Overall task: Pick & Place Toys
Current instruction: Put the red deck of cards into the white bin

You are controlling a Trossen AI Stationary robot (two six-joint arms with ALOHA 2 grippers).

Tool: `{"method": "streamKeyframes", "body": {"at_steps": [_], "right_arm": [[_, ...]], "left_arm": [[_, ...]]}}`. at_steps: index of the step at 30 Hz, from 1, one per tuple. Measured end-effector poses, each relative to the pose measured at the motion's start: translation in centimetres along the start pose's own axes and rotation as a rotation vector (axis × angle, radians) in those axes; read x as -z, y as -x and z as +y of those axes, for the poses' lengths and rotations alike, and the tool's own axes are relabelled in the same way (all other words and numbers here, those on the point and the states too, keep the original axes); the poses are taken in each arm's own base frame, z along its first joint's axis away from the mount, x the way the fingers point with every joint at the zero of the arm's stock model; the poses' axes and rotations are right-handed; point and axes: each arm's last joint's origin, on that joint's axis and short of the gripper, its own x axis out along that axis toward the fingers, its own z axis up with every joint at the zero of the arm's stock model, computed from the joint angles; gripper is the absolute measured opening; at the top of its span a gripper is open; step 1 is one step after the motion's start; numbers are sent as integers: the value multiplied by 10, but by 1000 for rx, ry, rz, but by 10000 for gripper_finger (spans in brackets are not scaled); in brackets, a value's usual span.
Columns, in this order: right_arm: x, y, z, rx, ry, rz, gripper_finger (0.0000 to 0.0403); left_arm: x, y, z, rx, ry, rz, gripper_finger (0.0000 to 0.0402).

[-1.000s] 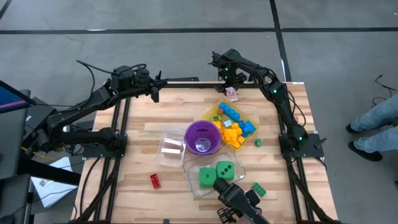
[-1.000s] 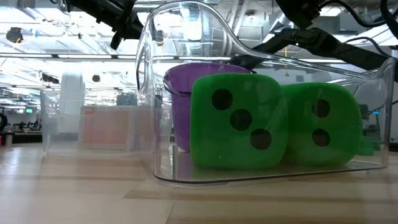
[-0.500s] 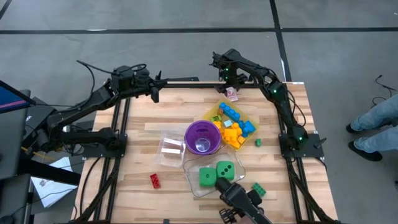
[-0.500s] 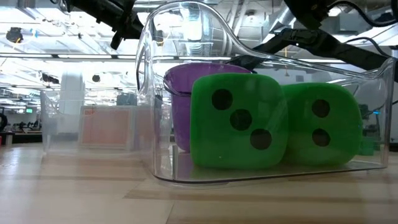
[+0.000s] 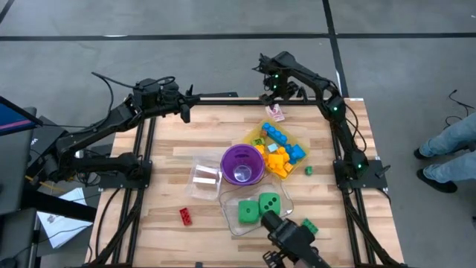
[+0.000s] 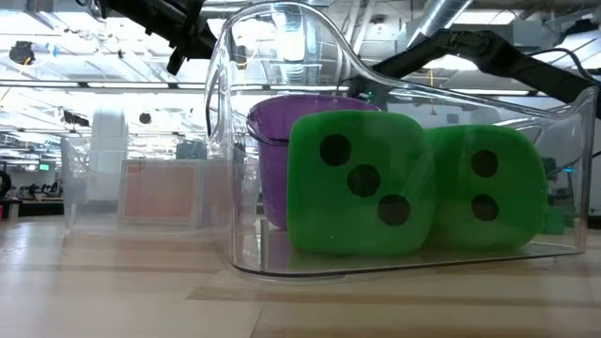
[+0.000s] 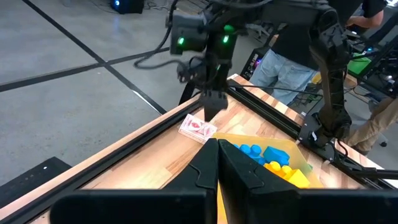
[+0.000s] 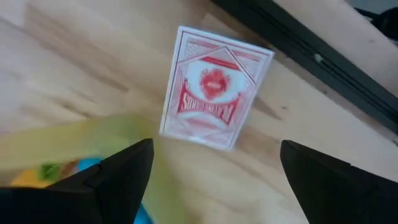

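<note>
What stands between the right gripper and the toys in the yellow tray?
Nothing visible blocks it. The open right gripper hangs over a red card pack lying on the table beside the yellow tray; the toys lie uncovered.

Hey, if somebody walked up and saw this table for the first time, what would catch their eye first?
Probably the two big green dice sitting side by side in a clear tub near the table's front edge, just in front of the purple cup. Next, the heap of blue and yellow bricks in the yellow tray to the cup's right. At the far edge, the right gripper hangs open over a red-and-white card box.
</note>
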Motion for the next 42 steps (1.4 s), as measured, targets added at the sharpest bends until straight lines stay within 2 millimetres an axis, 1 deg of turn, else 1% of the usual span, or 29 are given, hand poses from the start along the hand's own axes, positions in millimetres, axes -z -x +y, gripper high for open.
{"method": "streamKeyframes", "body": {"at_steps": [2, 4, 7, 11, 14, 15, 17, 18, 20, 23, 24, 27, 29, 31, 34, 36, 37, 40, 41, 42], "right_arm": [[6, 12, -3, -22, -4, -15, 342], [14, 30, -4, -52, 7, -54, 342], [35, 67, -3, -102, 29, -146, 342], [79, 126, -5, -142, 36, -309, 342], [122, 167, 0, -154, 23, -452, 342], [136, 176, 3, -127, 20, -510, 342], [160, 183, 8, -42, -23, -624, 342], [167, 180, 7, -33, -62, -664, 342], [175, 165, 1, -102, -162, -708, 342], [183, 124, -12, -206, -320, -706, 342], [183, 110, -15, -255, -367, -710, 342], [171, 78, -17, -470, -423, -708, 341], [163, 69, -16, -518, -439, -730, 337], [152, 59, -13, -501, -444, -735, 331], [129, 31, -10, -488, -462, -648, 320], [116, 16, -9, -486, -470, -604, 315], [110, 8, -9, -485, -475, -576, 312], [97, -26, -18, -441, -529, -439, 308], [93, -32, -20, -440, -537, -427, 307], [90, -34, -22, -447, -540, -431, 307]], "left_arm": [[0, 0, 0, 0, 2, 0, 2], [0, 0, -1, 3, 3, 1, 2], [1, 0, -3, 13, 2, 5, 2], [1, 0, -5, 21, -2, 7, 2], [1, 0, -5, 21, -2, 8, 2], [1, 0, -5, 21, -2, 7, 2], [1, 0, -5, 21, -4, 7, 2], [1, 0, -5, 21, -8, 6, 2], [1, 0, -5, 21, -9, 6, 2], [1, 0, -5, 21, -11, 6, 2], [1, 0, -5, 22, -12, 3, 2], [-1, 0, -6, 29, -29, -23, 2], [-4, 0, -6, 36, -33, -48, 2], [-6, 0, -7, 44, -32, -74, 2], [-9, 0, -8, 52, -19, -98, 2], [-9, 0, -8, 53, -15, -101, 2], [-9, 0, -8, 54, -14, -101, 2], [-9, 0, -8, 54, -13, -100, 2], [-9, 0, -8, 54, -13, -100, 2], [-9, 0, -8, 54, -13, -100, 2]]}}
